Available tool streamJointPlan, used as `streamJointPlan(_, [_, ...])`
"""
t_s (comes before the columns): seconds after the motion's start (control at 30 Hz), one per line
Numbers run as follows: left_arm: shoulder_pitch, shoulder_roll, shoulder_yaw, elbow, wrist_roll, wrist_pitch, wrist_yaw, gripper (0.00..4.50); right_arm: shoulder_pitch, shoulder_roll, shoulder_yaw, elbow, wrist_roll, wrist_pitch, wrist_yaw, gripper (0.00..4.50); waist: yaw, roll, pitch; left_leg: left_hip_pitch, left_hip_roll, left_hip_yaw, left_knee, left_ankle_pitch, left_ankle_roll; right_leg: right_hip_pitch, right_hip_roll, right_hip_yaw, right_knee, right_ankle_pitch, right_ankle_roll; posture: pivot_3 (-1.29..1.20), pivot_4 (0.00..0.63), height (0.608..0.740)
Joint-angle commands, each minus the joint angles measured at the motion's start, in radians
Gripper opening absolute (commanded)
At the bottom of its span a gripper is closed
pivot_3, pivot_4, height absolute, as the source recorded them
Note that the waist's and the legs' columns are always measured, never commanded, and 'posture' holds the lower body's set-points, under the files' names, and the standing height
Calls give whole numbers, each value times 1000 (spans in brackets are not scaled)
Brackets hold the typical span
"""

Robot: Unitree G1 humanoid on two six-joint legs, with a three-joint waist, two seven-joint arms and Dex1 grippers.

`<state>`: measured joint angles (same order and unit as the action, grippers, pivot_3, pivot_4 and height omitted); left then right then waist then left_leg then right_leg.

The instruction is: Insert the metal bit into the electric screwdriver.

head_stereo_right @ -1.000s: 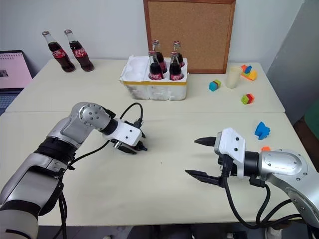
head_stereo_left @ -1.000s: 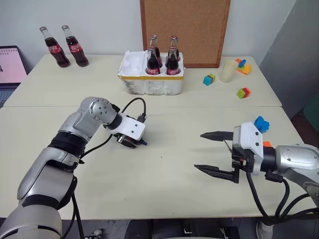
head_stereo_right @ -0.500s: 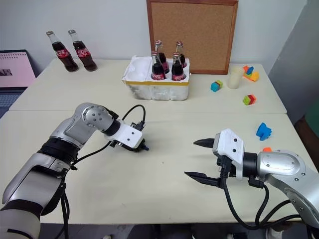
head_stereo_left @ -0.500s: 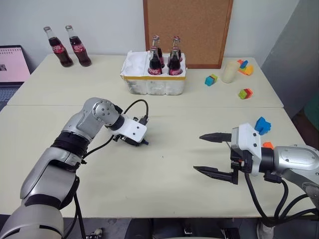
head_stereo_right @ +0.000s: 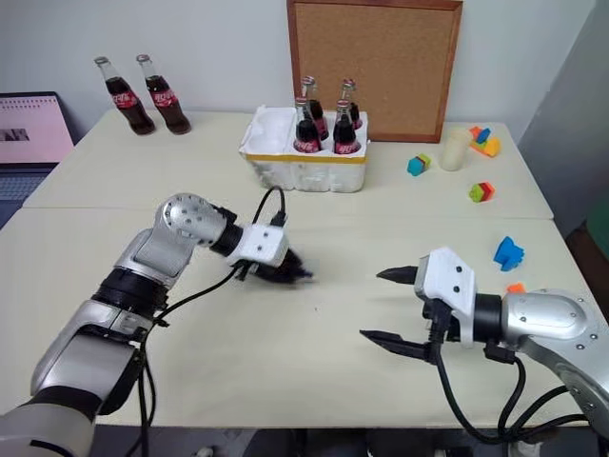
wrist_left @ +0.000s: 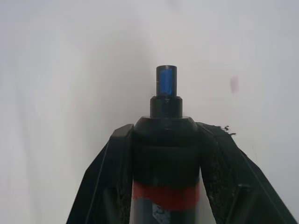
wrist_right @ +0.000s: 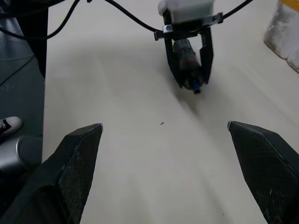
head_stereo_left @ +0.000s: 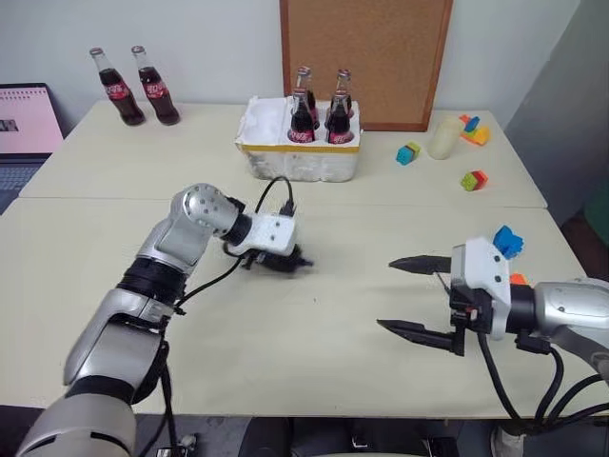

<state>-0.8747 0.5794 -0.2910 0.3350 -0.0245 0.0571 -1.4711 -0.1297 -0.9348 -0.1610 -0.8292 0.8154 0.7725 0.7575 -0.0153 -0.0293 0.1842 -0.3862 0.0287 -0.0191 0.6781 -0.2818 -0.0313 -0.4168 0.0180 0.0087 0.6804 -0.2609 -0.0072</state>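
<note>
Since a second ago the left pincer (head_stereo_left: 297, 262) has lifted off the tabletop (head_stereo_left: 314, 314) and swung toward the middle, carrying the electric screwdriver (wrist_left: 166, 154) with it. Its two black fingers (wrist_left: 219, 168), flat-sided with a rough, grainy padding on their inner faces, are clamped against opposite sides of the tool's smooth round body. That body is a dark cylinder with a red ring around it, stepping down to a narrower black collar and a short stub with a blue face at the end. In the right wrist view the tool hangs between the fingers just above the pale, matte surface, tip pointed toward the right arm. The right pincer (head_stereo_left: 416, 297) has not shifted; its jaws are spread wide and hold nothing, the two tapered black fingers (wrist_right: 77, 163) ending in blunt wedge tips with a finely textured face, hovering above the tabletop well apart from the left one. The thin metal bit cannot be made out in these views. Farther back stands a white foam box (head_stereo_left: 300, 152) with a yellow band, holding four dark glass bottles (head_stereo_left: 317, 114); two more bottles (head_stereo_left: 133, 86) stand at the far left corner. A corkboard (head_stereo_left: 366, 57) leans against the wall, and coloured blocks (head_stereo_left: 471, 178) lie to the right.
</note>
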Motion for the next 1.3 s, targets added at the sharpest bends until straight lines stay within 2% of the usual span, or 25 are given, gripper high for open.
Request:
streamJointPlan(0.03, [4,-21,86,-126,-129,168,39,1640,0,-16,-79,-25,46,0,-8,4500,-1,0,0,0,0,0,0,0,0,0,0,0,0,0,0,0,150,740])
streamJointPlan(0.23, [-9,-142,183,-161,-217,302,254,1640,-14,-58,-156,13,90,18,7,4500,-2,0,0,2,-1,-2,0,0,0,1,0,-2,1,0,0,0,150,740])
streamJointPlan(0.5, [111,-360,288,-240,-252,354,654,1639,-98,-43,-112,24,107,21,-40,4500,-3,0,0,4,0,-4,0,0,0,2,0,1,1,1,0,0,150,740])
streamJointPlan(0.73, [229,-424,269,-311,-237,333,788,1639,-133,-39,-77,32,105,15,-49,4500,2,0,0,4,0,-3,-1,0,0,2,-2,3,1,1,1,0,150,740])
streamJointPlan(0.87, [311,-408,240,-375,-222,326,811,1639,-153,-41,-60,30,118,17,-37,4500,7,0,0,5,-1,-3,0,0,0,3,-2,4,1,2,2,0,150,740])
streamJointPlan(1.3, [415,-282,267,-535,-311,449,811,1637,-161,-61,-33,53,86,12,-17,4500,5,0,0,10,0,-3,-1,0,0,7,-1,2,1,2,2,0,150,740])
